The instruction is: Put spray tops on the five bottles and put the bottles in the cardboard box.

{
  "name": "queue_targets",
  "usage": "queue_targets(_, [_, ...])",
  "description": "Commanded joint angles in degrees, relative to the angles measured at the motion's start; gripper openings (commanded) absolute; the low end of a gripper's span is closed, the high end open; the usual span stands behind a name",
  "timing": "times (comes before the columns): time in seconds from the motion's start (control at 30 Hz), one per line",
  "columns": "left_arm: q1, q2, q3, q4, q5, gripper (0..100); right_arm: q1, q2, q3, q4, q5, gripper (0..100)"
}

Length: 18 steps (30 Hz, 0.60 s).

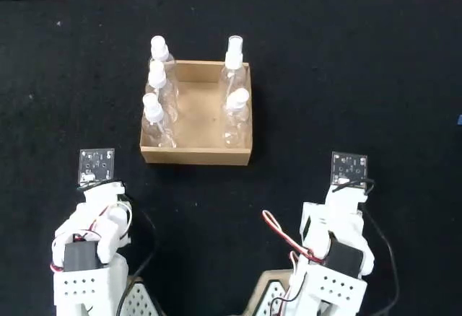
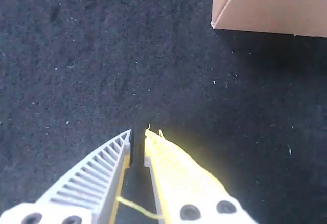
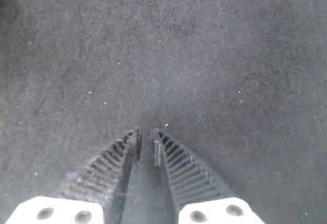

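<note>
Tan cardboard box (image 1: 196, 156), clear bottles (image 1: 160, 130) and white spray tops (image 1: 235, 43) on a black table cloth (image 1: 361, 78).

The cloth is plain black, flecked with tiny pale specks. The box is an even light brown inside and out. The left arm (image 1: 90, 258) and right arm (image 1: 339, 258) are white with black blocks, and red and white wires (image 1: 278, 231) loop beside the right one. The left gripper (image 2: 138, 142) has one grey ribbed finger (image 2: 97, 175) and one yellow finger (image 2: 179, 175). The right gripper (image 3: 145, 144) has dark grey ribbed fingers (image 3: 110, 168) on a white base.
</note>
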Motion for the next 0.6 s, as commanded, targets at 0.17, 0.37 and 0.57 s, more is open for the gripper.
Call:
queue_targets(0.17, [0.48,-0.35,1.19,1.23,-0.09,3,1.05,-4.70,-0.31,0.35,0.18,1.4])
queue_targets(0.37, [0.48,-0.35,1.19,1.23,-0.09,3,-1.32,-5.49,-0.31,0.44,0.26,1.4])
queue_targets(0.57, [0.48,-0.35,1.19,1.23,-0.09,3,-14.59,-5.67,-0.31,0.44,0.26,1.4])
